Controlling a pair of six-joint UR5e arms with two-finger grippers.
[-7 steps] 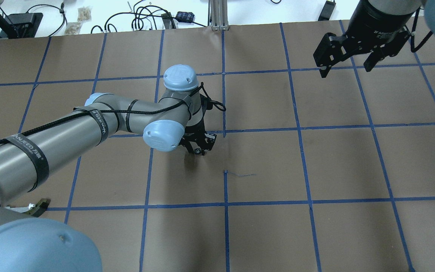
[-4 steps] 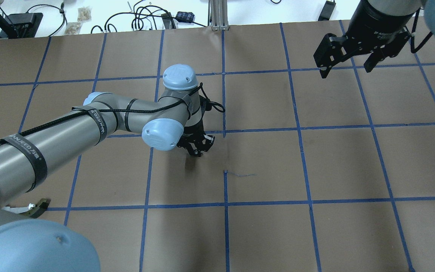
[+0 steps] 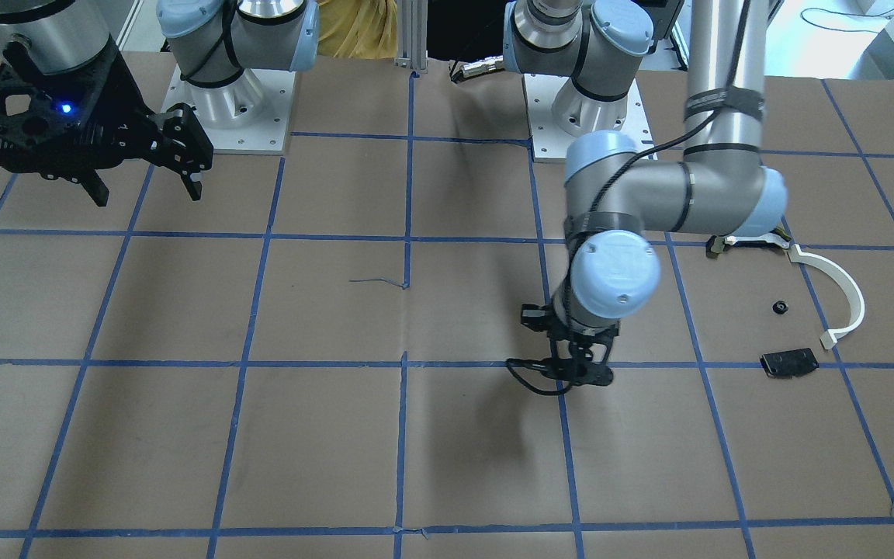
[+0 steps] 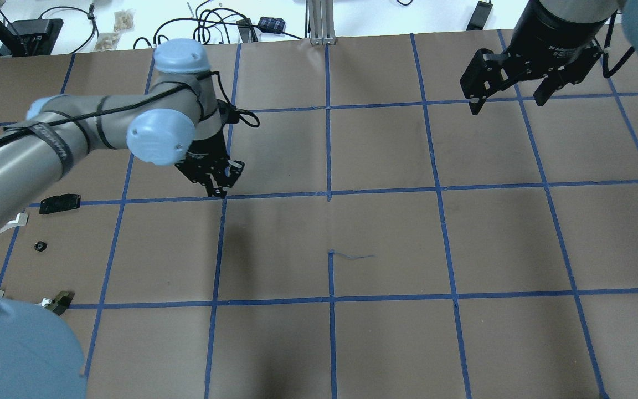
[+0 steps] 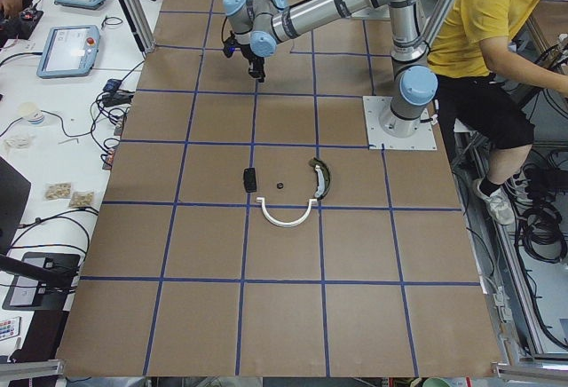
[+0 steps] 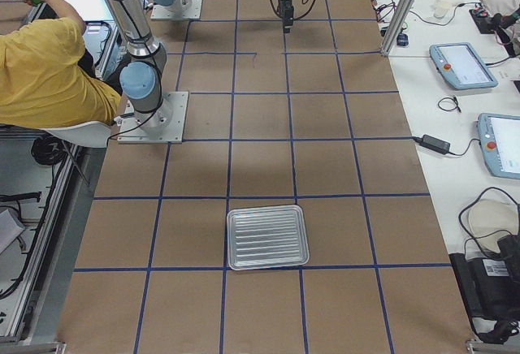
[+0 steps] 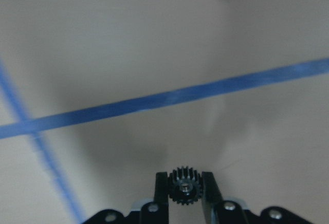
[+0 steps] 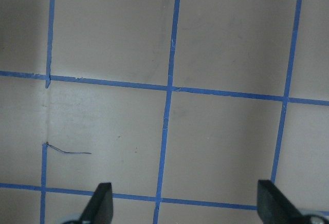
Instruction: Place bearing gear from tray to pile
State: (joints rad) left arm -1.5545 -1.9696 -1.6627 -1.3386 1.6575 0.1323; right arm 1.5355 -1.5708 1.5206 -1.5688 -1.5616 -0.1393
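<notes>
Carry step rn: my left gripper [image 4: 217,191] clamped on bearing gear [image 7: 185,189], nxt swing over to pile [image 4: 40,246] & release.

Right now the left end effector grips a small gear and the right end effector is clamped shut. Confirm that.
Not quite. The right end effector is open, not shut: the right wrist view shows its fingers spread wide apart with only bare table between them. The left end effector does grip the small gear.

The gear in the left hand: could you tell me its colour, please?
Black gear with a silvery centre; clearest in the left wrist view.
</notes>
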